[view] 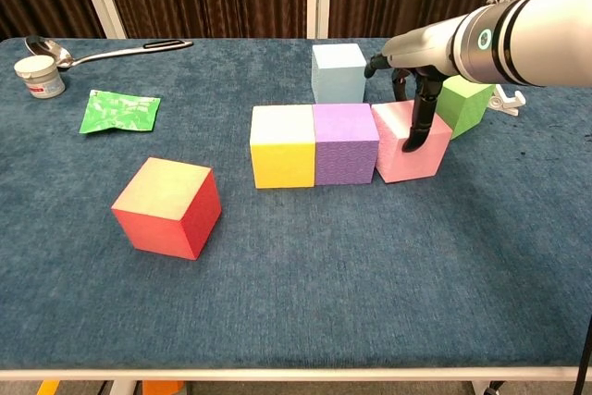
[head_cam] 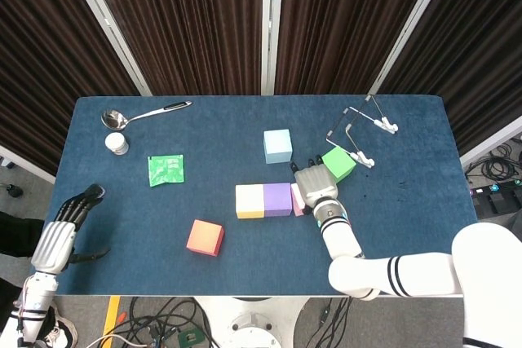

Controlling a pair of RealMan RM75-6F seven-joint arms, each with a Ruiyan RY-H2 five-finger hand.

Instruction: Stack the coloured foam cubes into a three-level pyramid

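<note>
A yellow cube (head_cam: 249, 200) (view: 283, 147) and a purple cube (head_cam: 278, 199) (view: 344, 143) stand side by side mid-table. The pink cube (view: 400, 150) (head_cam: 297, 200) sits flush against the purple cube's right side, turned slightly askew. My right hand (head_cam: 311, 181) (view: 413, 80) grips it from above, one finger (view: 421, 122) down its front face. A light blue cube (head_cam: 277, 146) stands behind the row. Just right of my hand is a green cube (head_cam: 338, 162) (view: 462, 104), and a red cube (head_cam: 205, 237) (view: 166, 206) sits front left. My left hand (head_cam: 61, 234) hovers open at the table's left edge.
A ladle (head_cam: 143, 113), a small white jar (head_cam: 117, 143) and a green packet (head_cam: 165, 169) lie at the back left. A white wire rack (head_cam: 359, 128) stands behind the green cube at the back right.
</note>
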